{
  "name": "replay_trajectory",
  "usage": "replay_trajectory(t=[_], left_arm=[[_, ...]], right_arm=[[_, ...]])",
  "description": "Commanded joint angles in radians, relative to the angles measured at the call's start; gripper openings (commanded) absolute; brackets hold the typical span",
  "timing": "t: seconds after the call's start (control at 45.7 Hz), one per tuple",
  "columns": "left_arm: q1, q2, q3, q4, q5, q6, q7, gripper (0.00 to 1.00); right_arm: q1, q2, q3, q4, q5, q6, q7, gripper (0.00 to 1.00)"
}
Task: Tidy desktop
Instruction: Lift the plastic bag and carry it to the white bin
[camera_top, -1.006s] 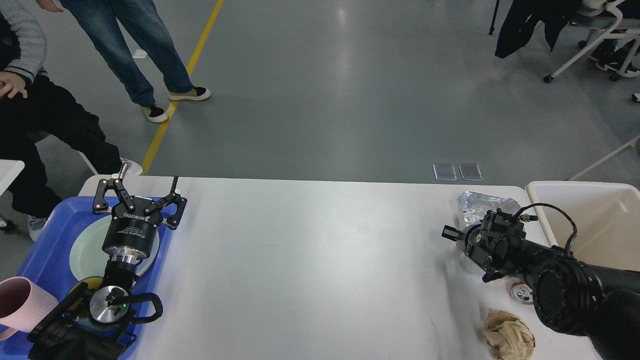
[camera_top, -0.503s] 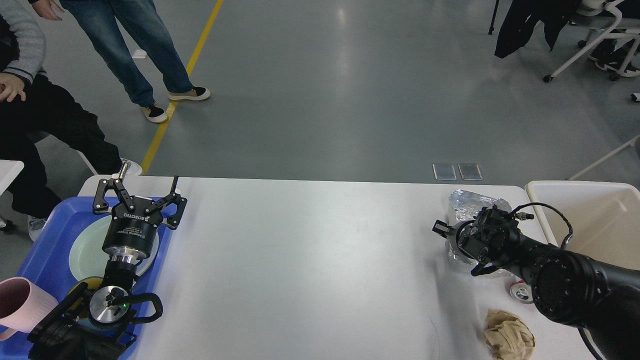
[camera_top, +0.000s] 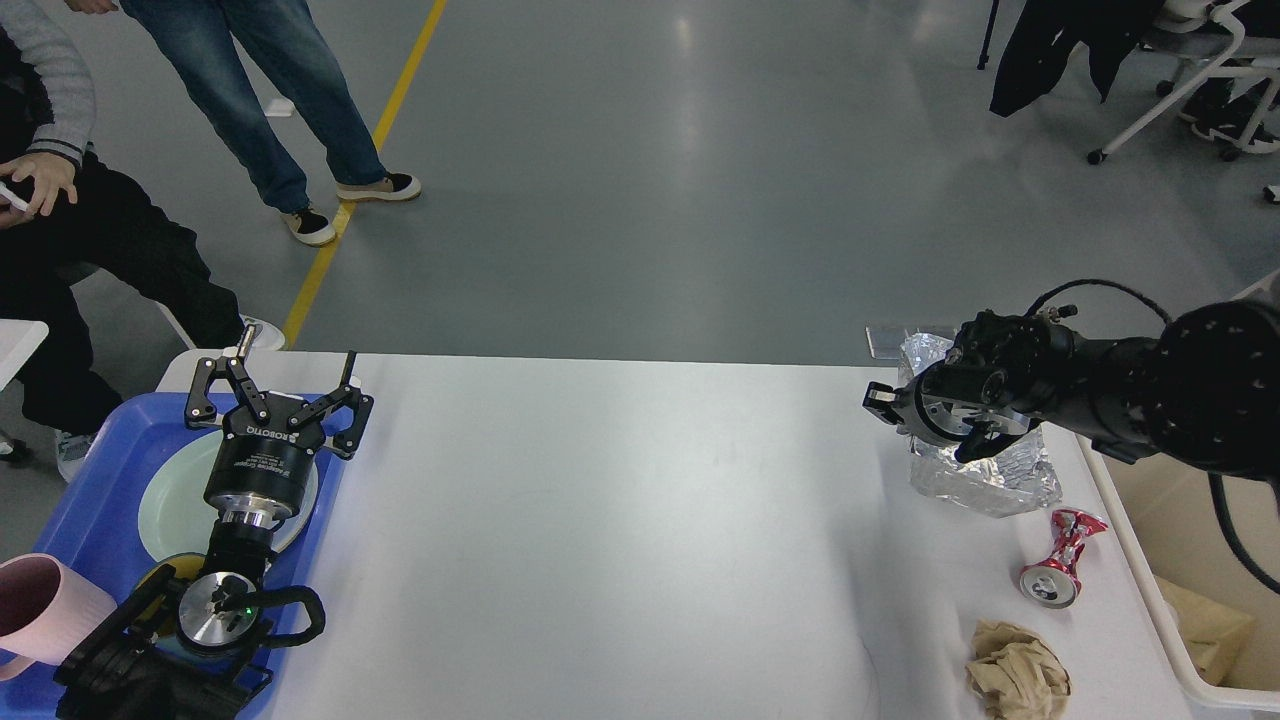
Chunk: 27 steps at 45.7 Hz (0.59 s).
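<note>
Head view: right gripper (camera_top: 925, 425) clenched on crumpled foil bag (camera_top: 985, 475), lifted just off desktop (camera_top: 620, 520). Cream bin (camera_top: 1165, 620) lies to bag's right, touching desktop edge; judge next move goes that way. Left gripper (camera_top: 275, 385) spread wide, idle, well apart.

The counter (camera_top: 640, 520), a broad white matte slab with rounded corners, lies flat across the frame's lower half.
</note>
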<state>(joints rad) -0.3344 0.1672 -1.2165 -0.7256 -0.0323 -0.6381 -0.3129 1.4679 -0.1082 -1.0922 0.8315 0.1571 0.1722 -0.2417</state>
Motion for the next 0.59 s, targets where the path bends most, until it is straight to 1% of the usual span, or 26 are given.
replay_trajectory(t=[0.0, 0.066, 0.241, 0.35, 0.416, 0.569], left_arm=[[0.000, 0.000, 0.000, 0.000, 0.000, 0.000, 0.000, 0.96], [0.000, 0.000, 0.000, 0.000, 0.000, 0.000, 0.002, 0.96], [0.000, 0.000, 0.000, 0.000, 0.000, 0.000, 0.000, 0.96], [0.000, 0.000, 0.000, 0.000, 0.000, 0.000, 0.000, 0.96], [0.000, 0.000, 0.000, 0.000, 0.000, 0.000, 0.000, 0.96], [0.000, 0.000, 0.000, 0.000, 0.002, 0.000, 0.000, 0.96]], right_arm=[[0.181, -0.024, -0.054, 0.158, 0.002, 0.062, -0.005, 0.00], [0.288, -0.041, -0.083, 0.248, 0.001, 0.088, -0.005, 0.00], [0.575, -0.061, -0.149, 0.503, 0.001, 0.216, -0.004, 0.00], [0.744, -0.090, -0.169, 0.633, -0.001, 0.289, -0.004, 0.00], [0.836, -0.133, -0.169, 0.687, -0.002, 0.341, -0.004, 0.00], [1.014, -0.209, -0.173, 0.744, -0.001, 0.519, -0.005, 0.00]])
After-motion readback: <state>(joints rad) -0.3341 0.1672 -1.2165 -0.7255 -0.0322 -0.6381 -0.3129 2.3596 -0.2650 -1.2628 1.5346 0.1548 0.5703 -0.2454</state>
